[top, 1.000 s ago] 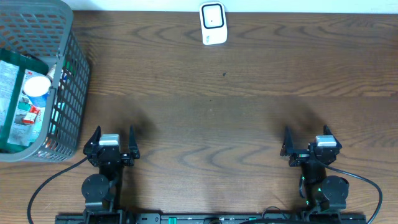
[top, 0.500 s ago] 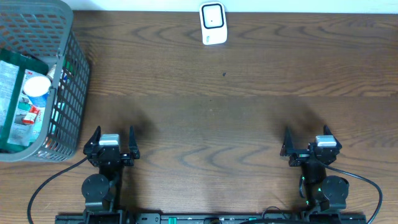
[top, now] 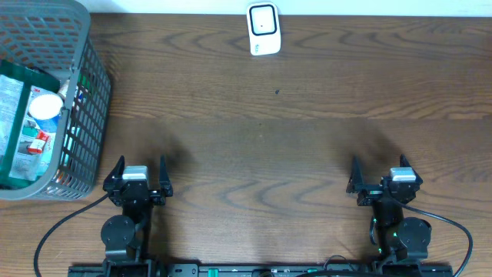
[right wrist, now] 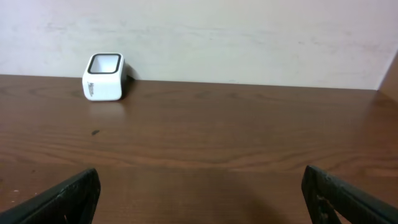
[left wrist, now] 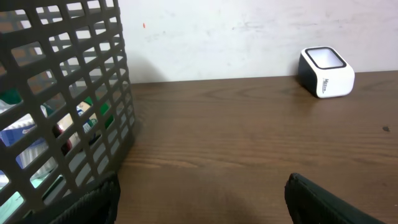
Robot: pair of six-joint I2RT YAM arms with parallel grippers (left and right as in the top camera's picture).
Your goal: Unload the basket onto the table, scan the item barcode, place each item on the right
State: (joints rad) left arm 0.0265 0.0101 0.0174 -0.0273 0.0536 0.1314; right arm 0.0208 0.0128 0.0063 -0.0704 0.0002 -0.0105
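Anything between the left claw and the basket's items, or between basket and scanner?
The wall of the basket stands between the left claw and the items; its top is open. Only bare table lies between basket and scanner.

On the dark brown wooden table [top: 269, 146], the grey plastic lattice basket [top: 92, 115] stands at the far left with packaged goods [top: 19, 115] inside it, the white box-shaped scanner [top: 263, 29] sits mid-way along the far edge, and the left gripper [top: 141, 165] and right gripper [top: 378, 171] sit near the front edge, well apart.
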